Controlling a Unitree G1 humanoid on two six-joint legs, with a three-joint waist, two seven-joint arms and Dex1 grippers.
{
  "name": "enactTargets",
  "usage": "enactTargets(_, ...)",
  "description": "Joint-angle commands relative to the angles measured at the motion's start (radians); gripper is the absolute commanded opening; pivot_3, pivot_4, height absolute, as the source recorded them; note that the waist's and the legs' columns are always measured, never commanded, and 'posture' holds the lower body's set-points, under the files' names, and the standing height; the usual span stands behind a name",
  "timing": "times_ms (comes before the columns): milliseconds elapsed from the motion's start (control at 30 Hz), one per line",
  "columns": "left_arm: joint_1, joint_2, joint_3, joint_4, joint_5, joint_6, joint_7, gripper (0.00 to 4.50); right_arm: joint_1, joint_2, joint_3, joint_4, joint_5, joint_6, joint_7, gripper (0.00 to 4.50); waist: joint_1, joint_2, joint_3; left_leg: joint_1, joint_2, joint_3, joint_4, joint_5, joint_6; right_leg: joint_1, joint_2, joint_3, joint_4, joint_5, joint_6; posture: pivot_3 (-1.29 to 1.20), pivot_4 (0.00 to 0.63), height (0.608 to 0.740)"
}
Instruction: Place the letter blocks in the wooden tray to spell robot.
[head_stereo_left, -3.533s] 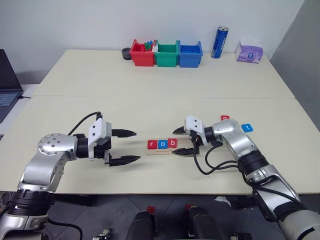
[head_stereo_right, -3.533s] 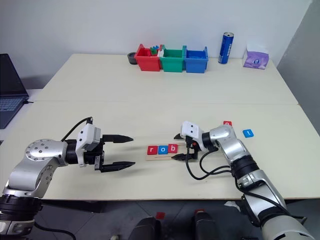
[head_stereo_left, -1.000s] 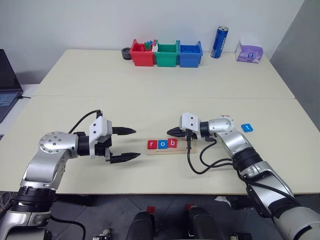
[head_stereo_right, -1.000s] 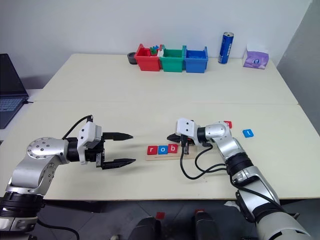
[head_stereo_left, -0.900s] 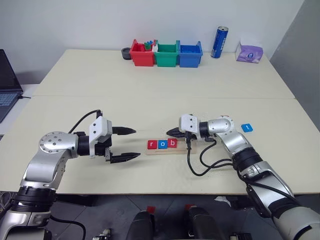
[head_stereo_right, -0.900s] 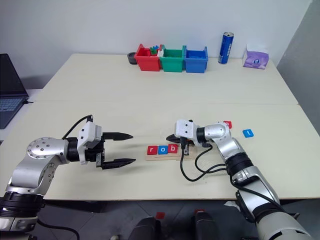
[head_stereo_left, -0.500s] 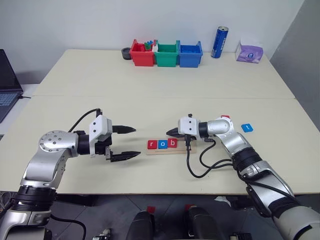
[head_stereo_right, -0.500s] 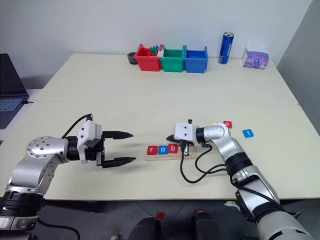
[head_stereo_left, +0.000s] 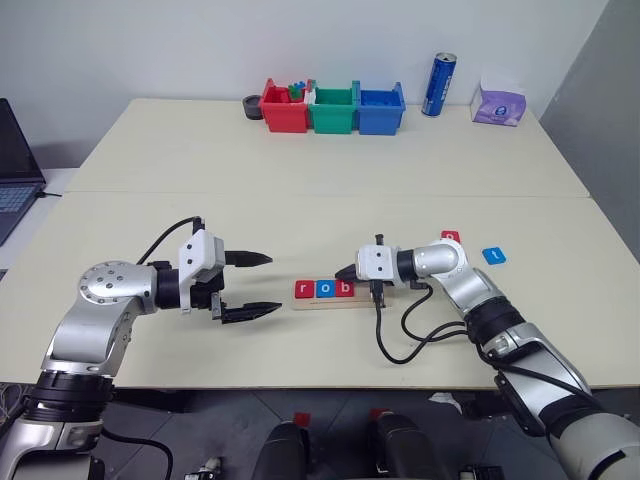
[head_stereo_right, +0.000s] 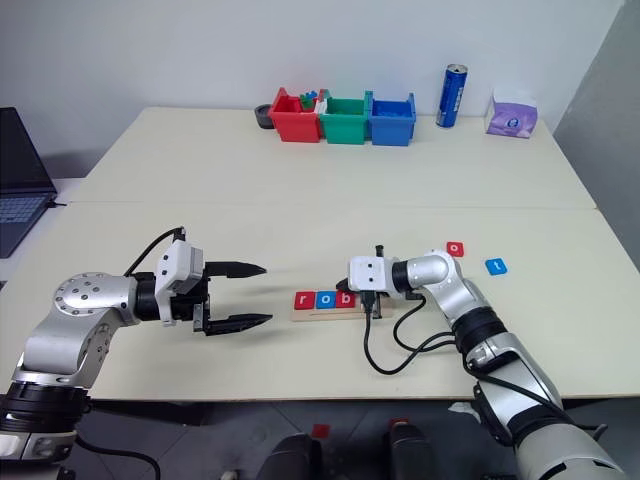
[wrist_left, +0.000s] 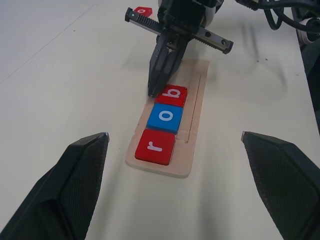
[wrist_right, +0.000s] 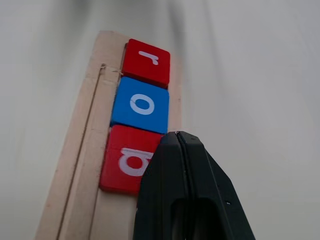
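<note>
The wooden tray (head_stereo_left: 372, 297) lies on the table between my arms. Three letter blocks sit in it side by side: red r (head_stereo_left: 304, 289), blue o (head_stereo_left: 324, 289), red b (head_stereo_left: 344, 288). My right gripper (head_stereo_left: 345, 273) is shut and holds nothing. Its tip rests low at the b block (wrist_right: 122, 160), at the block's far edge; I cannot tell whether it touches. A red o block (head_stereo_left: 451, 237) and a blue t block (head_stereo_left: 493, 255) lie loose on the table to the right. Left of the tray my left gripper (head_stereo_left: 272, 283) hangs open and empty.
At the back stand a red bin (head_stereo_left: 283, 108), a green bin (head_stereo_left: 333, 110) and a blue bin (head_stereo_left: 381, 110). A blue can (head_stereo_left: 439, 85) and a tissue pack (head_stereo_left: 498, 103) are to their right. A laptop (head_stereo_left: 15, 165) sits at the far left edge.
Earlier my right gripper was open at the tray's right end; now it is shut with its tip at the b block. Its wrist rolled over the last second. The left arm stayed still.
</note>
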Motion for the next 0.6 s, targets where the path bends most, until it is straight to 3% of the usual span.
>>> enactTargets(33, -0.015, 0.0, 0.008, -0.011, 0.003, -0.015, 0.007, 4.5, -0.011, -0.01, -0.003, -0.034, 0.01, -0.024, 0.011, 0.02, 0.0, 0.0, 0.0, 0.0, 0.0, 0.0, 0.0, 0.0, 0.0, 0.0, 0.0, 0.0, 0.0, 0.0, 0.0, 0.0, 0.15, 0.74)
enactTargets(300, -0.01, -0.004, 0.013, -0.012, 0.006, -0.016, 0.01, 4.5, -0.018, -0.006, -0.036, -0.055, 0.049, 0.023, 0.01, 0.02, 0.0, 0.0, 0.0, 0.0, 0.0, 0.0, 0.0, 0.0, 0.0, 0.0, 0.0, 0.0, 0.0, 0.0, 0.0, 0.0, 0.15, 0.74)
enactTargets(433, 0.002, -0.004, 0.018, -0.029, 0.0, -0.011, 0.015, 4.5, -0.001, -0.028, -0.106, -0.172, 0.137, 0.201, 0.014, 0.02, 0.0, 0.0, 0.0, 0.0, 0.0, -0.001, 0.0, 0.0, 0.0, 0.0, 0.0, 0.0, 0.0, 0.0, 0.0, 0.0, 0.15, 0.74)
enactTargets(600, -0.011, -0.042, 0.025, -0.11, -0.042, 0.057, 0.084, 4.5, 0.1, -0.103, -0.235, -0.495, 0.257, 0.564, -0.053, 0.02, 0.008, 0.0, 0.0, -0.001, 0.001, -0.002, 0.0, 0.0, 0.0, 0.0, -0.003, 0.0, 0.0, 0.0, 0.0, 0.0, 0.15, 0.74)
